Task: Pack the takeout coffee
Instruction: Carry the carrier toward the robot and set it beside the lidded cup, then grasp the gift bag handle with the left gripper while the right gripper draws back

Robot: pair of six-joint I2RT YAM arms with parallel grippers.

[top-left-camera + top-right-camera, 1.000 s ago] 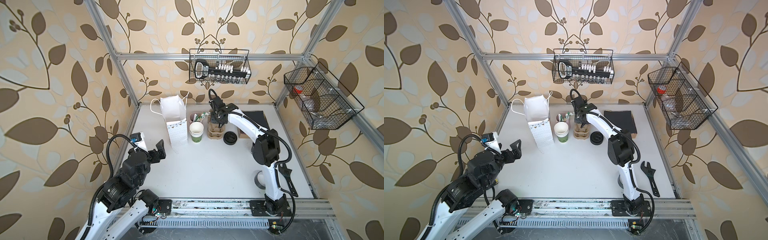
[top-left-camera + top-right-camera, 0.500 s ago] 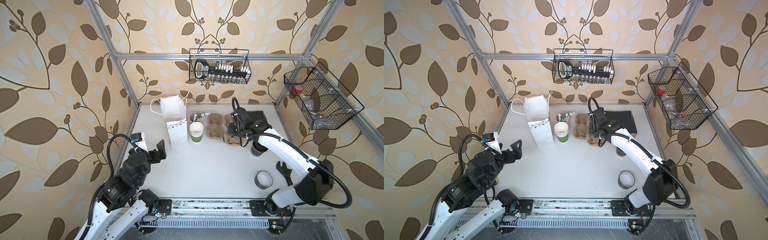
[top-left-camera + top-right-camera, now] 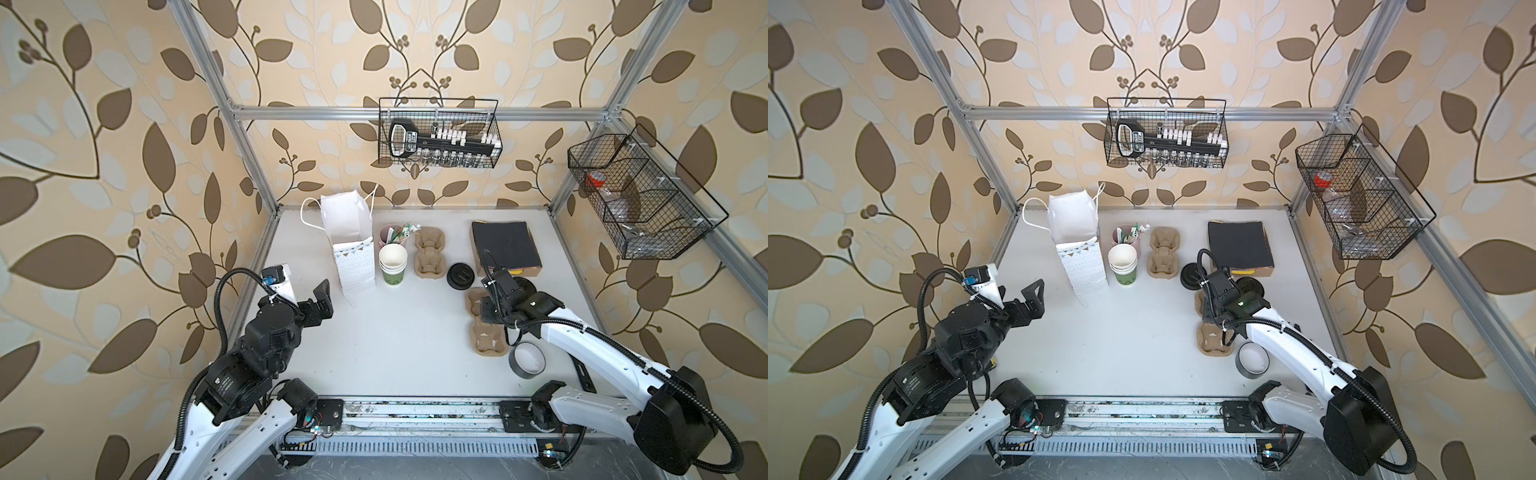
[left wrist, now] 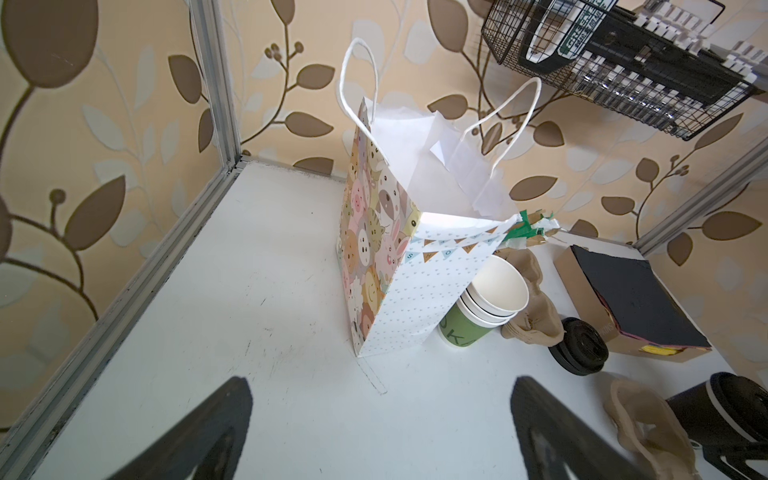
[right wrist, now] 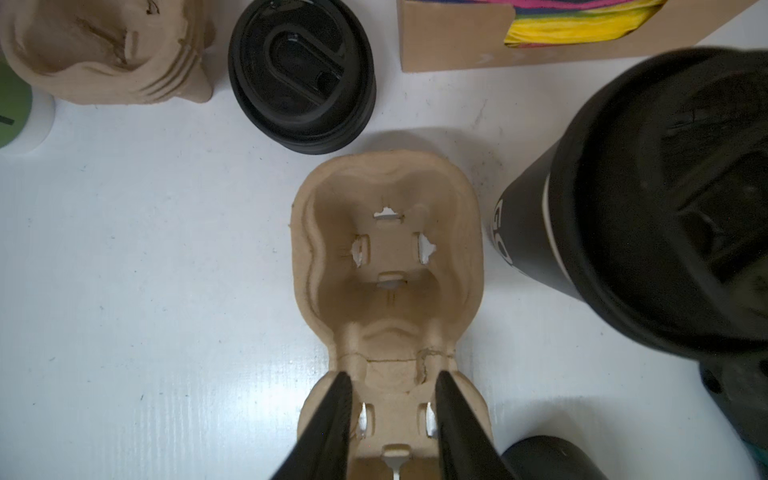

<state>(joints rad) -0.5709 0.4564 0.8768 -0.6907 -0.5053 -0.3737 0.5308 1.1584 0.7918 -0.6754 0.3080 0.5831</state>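
In both top views the takeout coffee (image 3: 526,286) stands on the white table (image 3: 395,332), just beside the cardboard carrier (image 3: 488,347) and partly hidden behind the right gripper (image 3: 487,313). The left gripper (image 3: 321,296) hangs near the paper bag (image 3: 353,257) and holds nothing.

In the left wrist view its fingers (image 4: 208,432) are wide apart above the bare table, and the takeout coffee (image 4: 706,415) shows at the edge, next to the carrier.

In the right wrist view the two fingers (image 5: 332,419) are a little apart, one on each side of the carrier's narrow middle. Whether they press it, I cannot tell. The takeout coffee (image 5: 602,249) stands just beside the carrier, apart from the fingers.
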